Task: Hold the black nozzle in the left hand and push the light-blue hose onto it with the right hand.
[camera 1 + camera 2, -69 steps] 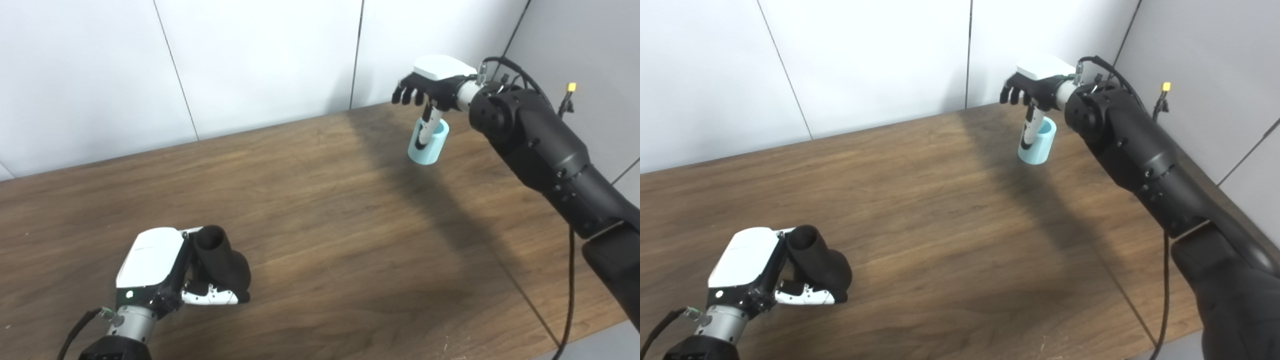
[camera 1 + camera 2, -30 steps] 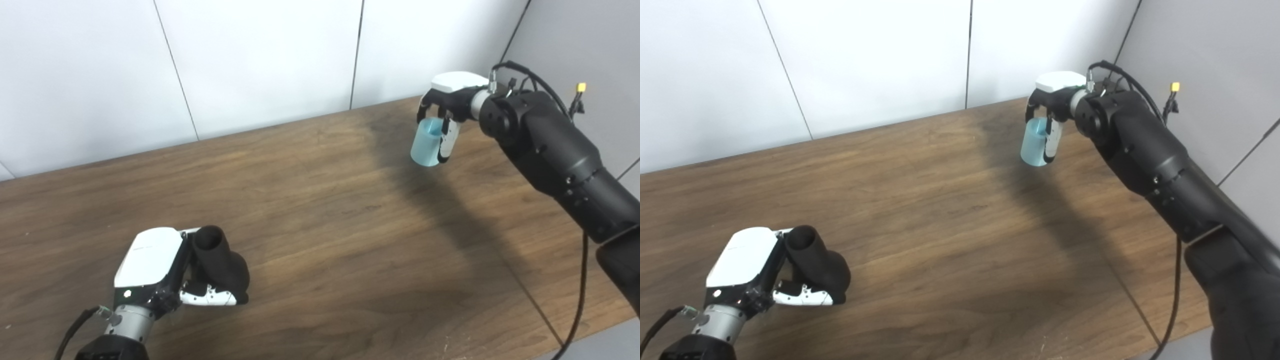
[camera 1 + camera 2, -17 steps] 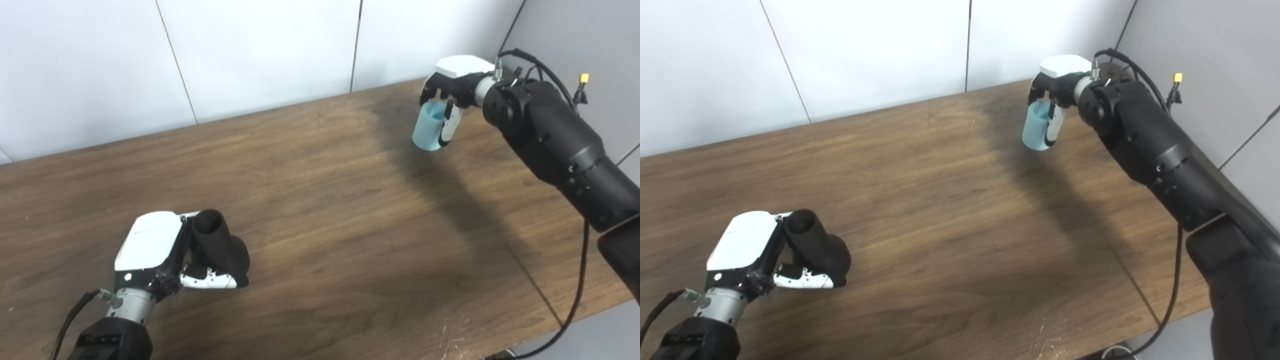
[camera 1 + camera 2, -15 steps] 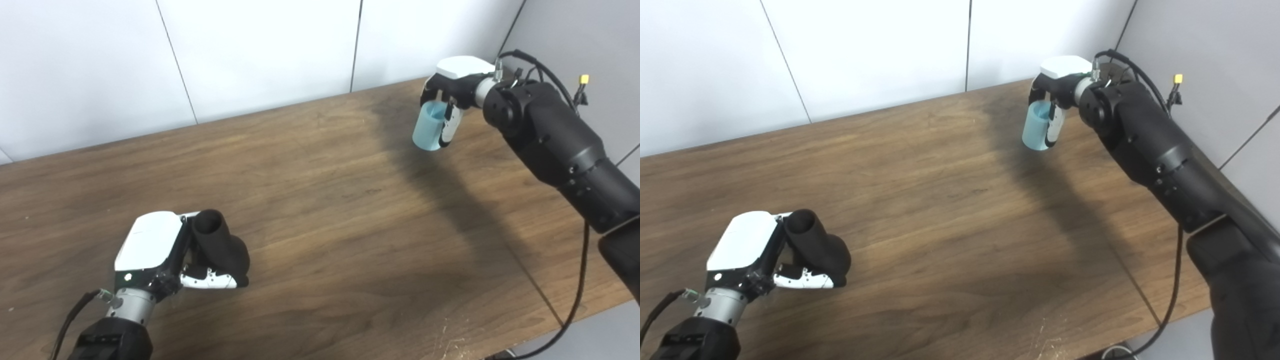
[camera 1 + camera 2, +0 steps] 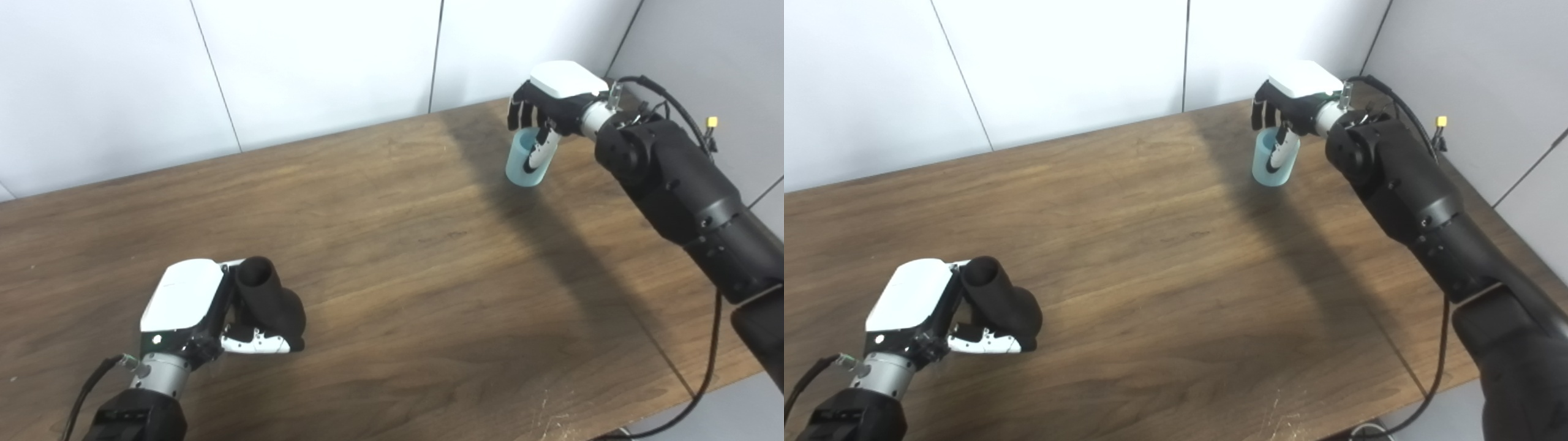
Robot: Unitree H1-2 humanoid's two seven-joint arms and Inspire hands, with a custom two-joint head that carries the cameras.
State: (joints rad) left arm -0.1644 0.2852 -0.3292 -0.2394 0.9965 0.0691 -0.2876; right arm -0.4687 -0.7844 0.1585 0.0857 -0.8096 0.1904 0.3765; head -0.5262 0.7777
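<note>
Wood table runs between your two hands, with white wall panels behind it and a black cable hanging off its right edge; nothing lies on the boards between the nozzle and the hose. Your left hand rests low at the near left, fingers wrapped around the black nozzle, whose open mouth tilts up and away from you. Your right hand is at the far right corner, well apart from the left, curled over the top of the light-blue hose, thumb pressed down its side. It looks to be still standing on the table, though you cannot be sure from this angle.
</note>
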